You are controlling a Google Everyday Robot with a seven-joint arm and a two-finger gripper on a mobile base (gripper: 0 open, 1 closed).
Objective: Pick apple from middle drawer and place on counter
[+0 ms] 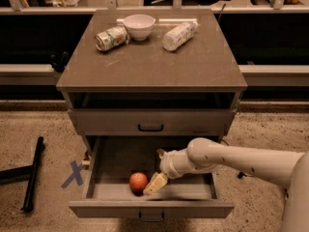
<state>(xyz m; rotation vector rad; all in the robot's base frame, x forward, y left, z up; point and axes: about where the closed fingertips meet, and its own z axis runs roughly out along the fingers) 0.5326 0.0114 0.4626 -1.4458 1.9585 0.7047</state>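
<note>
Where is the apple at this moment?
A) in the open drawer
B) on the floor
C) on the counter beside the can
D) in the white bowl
A: the apple lies in the open middle drawer, just left of the gripper, which reaches into that drawer.

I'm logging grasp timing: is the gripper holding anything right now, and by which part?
Nothing is held. The gripper is open inside the middle drawer, one finger close beside the apple, which lies on the drawer floor.

Cream arm, end effector in drawer
</note>
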